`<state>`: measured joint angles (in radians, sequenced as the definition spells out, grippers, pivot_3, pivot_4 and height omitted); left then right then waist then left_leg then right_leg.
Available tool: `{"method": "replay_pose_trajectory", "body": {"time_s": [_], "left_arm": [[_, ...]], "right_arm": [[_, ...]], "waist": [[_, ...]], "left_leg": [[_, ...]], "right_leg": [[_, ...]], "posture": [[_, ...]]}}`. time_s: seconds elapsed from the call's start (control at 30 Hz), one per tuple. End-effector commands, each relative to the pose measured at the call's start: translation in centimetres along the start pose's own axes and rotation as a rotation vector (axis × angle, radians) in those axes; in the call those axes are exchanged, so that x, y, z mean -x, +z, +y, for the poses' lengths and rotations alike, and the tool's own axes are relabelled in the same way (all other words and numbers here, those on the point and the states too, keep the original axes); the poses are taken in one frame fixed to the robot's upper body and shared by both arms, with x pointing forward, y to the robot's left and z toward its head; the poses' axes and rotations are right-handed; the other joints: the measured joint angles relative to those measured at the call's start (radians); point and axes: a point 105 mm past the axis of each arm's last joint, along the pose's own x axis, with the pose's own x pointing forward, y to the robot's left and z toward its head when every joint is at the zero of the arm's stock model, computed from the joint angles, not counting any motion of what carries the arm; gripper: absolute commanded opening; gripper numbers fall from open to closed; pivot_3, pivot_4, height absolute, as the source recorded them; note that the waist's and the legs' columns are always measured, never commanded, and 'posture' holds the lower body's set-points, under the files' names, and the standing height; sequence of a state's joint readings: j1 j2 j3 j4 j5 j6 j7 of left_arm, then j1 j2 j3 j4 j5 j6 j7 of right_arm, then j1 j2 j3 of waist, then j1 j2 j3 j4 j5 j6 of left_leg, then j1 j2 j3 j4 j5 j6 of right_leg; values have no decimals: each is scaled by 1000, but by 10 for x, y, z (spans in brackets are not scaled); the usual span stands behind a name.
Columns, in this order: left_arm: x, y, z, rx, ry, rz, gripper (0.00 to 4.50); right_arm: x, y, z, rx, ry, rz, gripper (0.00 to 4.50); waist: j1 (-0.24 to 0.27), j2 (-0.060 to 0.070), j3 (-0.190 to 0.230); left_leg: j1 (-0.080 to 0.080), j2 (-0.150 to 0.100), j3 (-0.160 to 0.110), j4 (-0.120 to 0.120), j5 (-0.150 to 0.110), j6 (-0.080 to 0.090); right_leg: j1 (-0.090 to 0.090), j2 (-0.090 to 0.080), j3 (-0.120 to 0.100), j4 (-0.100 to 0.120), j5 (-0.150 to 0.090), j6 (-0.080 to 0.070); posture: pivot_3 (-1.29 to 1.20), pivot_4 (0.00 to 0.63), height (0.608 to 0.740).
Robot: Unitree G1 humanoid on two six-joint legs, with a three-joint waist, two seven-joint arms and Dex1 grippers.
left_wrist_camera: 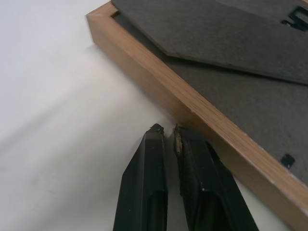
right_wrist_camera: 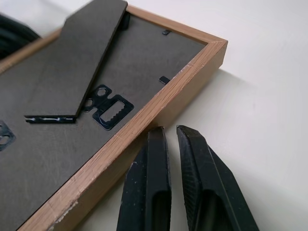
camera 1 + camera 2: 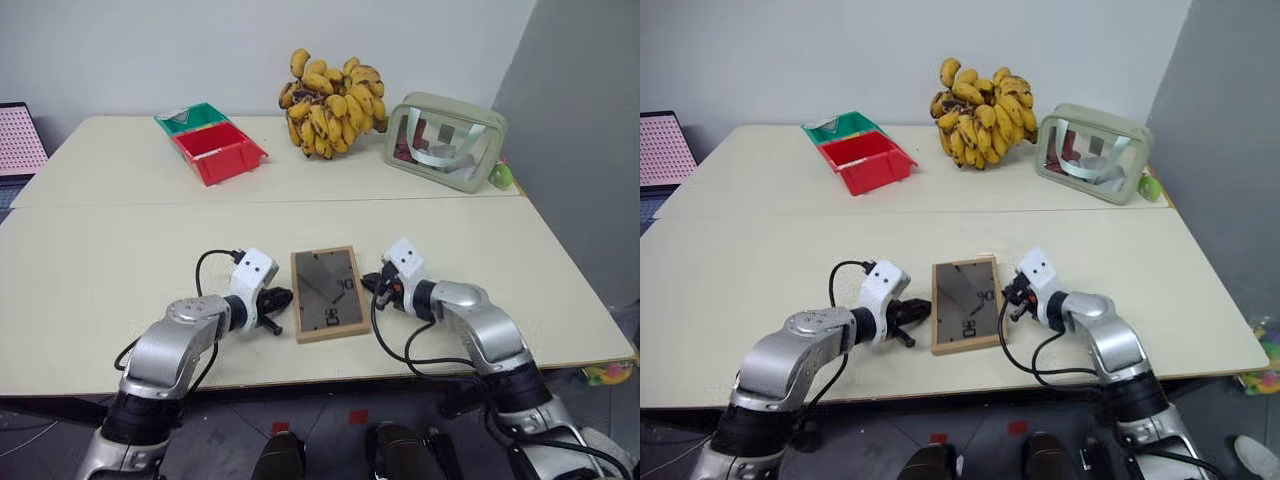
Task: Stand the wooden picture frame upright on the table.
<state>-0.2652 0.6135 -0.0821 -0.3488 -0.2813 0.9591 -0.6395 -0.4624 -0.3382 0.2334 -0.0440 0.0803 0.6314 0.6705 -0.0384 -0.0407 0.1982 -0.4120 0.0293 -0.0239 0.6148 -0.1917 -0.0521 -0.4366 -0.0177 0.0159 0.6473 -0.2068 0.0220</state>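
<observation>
While the wooden picture frame (image 3: 326, 294) lay flat and face down near the front edge of the table (image 3: 100, 260), dark grey back up, both arms had it bracketed. Over on the left, the left gripper (image 3: 278, 299) sat low on the tabletop, its two black fingers (image 1: 149, 183) pressed together with nothing between them, tips just beside the frame's long wooden side, possibly touching it. In the middle, the frame itself: light wood rim, stiff backing board, the fold-out stand (image 2: 77, 67) lying along the back with its free end slightly lifted, and a small sawtooth hanger (image 2: 109, 109) beneath it. And on the right, the right gripper (image 3: 379, 287) mirrored its partner, fingers (image 2: 154, 187) closed on nothing, tips just beside the opposite long edge.

It looked light and rigid, so it should lift easily, but the smooth wood on a smooth tabletop would likely let it skate if nudged from one side only. The front probably carries glass, so it wants setting down gently. The best hold seemed to be the two long wooden sides, pressed or pinched from both flanks, tipping it up onto a short edge. The stand would need swinging out to prop it; that thin board was the part most likely to bend or snap.
</observation>
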Motion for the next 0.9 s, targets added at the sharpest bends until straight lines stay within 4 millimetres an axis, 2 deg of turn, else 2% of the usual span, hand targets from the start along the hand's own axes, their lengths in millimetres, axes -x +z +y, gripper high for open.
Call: {"method": "replay_pose_trajectory", "body": {"time_s": [0.03, 0.07, 0.1, 0.17, 0.23, 0.3, 0.4, 0.57, 0.63, 0.9], "left_arm": [[22, -6, 1, 8, -32, 15, 490], [30, -3, 1, 104, -82, -8, 490], [36, 0, -1, 184, -138, -28, 827], [49, 7, -7, 403, -292, -57, 1162], [56, 13, -4, 582, -370, -78, 1611], [56, 14, 5, 738, -411, -98, 2049], [46, 0, 15, 889, -404, -66, 2742], [31, -22, -2, 958, -431, 28, 3904], [25, -27, -8, 980, -436, 42, 4422], [-4, -37, -34, 1012, -465, 59, 4490]], "right_arm": [[21, 6, -44, 38, -174, -15, 421], [25, 9, -52, 19, -199, -34, 421], [27, 13, -56, 14, -208, -49, 375], [28, 15, -55, 21, -195, -59, 375], [27, 11, -51, 30, -172, -51, 375], [24, 3, -42, 63, -139, -29, 375], [17, -5, -26, 56, -95, -21, 375], [1, -10, 4, 16, -36, -25, 375], [-5, -6, 14, -6, -18, -39, 375], [-26, 7, 39, -56, 7, -84, 375]], "waist": [[1, 0, 0], [1, 0, 0], [0, 0, 0], [-1, 0, 0], [-2, 0, 0], [-1, 0, 0], [-3, 0, 0], [-13, -1, 0], [-15, -1, -1], [-3, 4, -10]], "left_leg": [[1, 0, 0, 0, 0, 0], [1, 0, 0, 0, 0, 0], [1, 0, 0, 1, 0, 0], [1, 1, 0, 1, 1, 1], [1, 1, -2, 2, 1, 1], [1, 1, -4, 4, 1, 1], [2, 0, -4, 4, 0, 2], [5, 0, -2, 4, 0, 2], [12, 0, -2, 2, 0, 1], [14, -2, -2, 2, 0, 1]], "right_leg": [[1, 0, 0, 0, 0, 0], [1, 0, 0, 0, 0, 0], [1, 0, 0, 0, 0, 0], [1, 1, -1, 0, 0, 0], [2, 1, -2, 0, 0, 0], [5, 2, -4, 0, 0, 0], [7, 1, -4, -2, 0, 0], [9, 0, -2, -1, 0, 0], [15, 0, -1, -1, 0, 0], [17, -3, -1, -4, 0, -1]], "posture": [[0, 150, 740], [0, 150, 740], [0, 150, 740], [0, 150, 740], [0, 150, 740], [0, 150, 740], [0, 150, 740], [0, 150, 740], [0, 150, 740], [0, 150, 740]]}}
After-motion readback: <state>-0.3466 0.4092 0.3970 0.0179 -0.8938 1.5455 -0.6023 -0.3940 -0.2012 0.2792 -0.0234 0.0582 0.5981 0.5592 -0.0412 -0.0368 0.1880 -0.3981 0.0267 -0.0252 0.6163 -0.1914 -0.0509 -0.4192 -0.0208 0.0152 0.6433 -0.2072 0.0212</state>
